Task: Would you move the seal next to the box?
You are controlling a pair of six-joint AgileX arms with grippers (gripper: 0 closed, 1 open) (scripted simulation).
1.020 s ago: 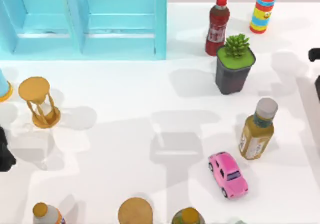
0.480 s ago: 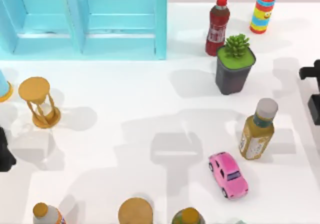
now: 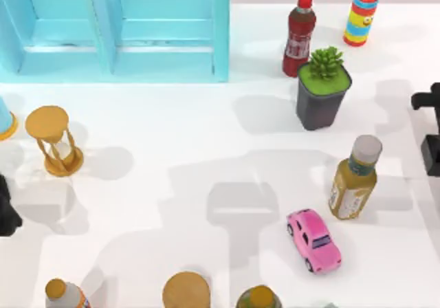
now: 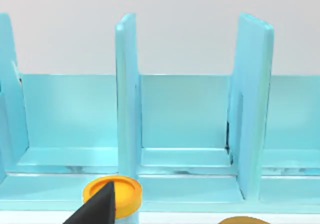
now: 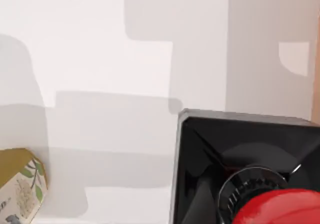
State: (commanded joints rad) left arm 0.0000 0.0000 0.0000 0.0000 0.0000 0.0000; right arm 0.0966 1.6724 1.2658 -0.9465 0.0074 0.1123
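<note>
Seemingly barely begun: the seal (image 5: 250,179) sits close under the right gripper (image 3: 432,126), finger state unclear, far from the box (image 3: 117,29); left arm parked.

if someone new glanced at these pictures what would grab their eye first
Probably the big pale blue box filling the table's far left corner, its upright dividers close up in the left wrist view. Next, the pink toy car near the front right, and the seal, black base and glossy red knob, close under the right wrist camera.
</note>
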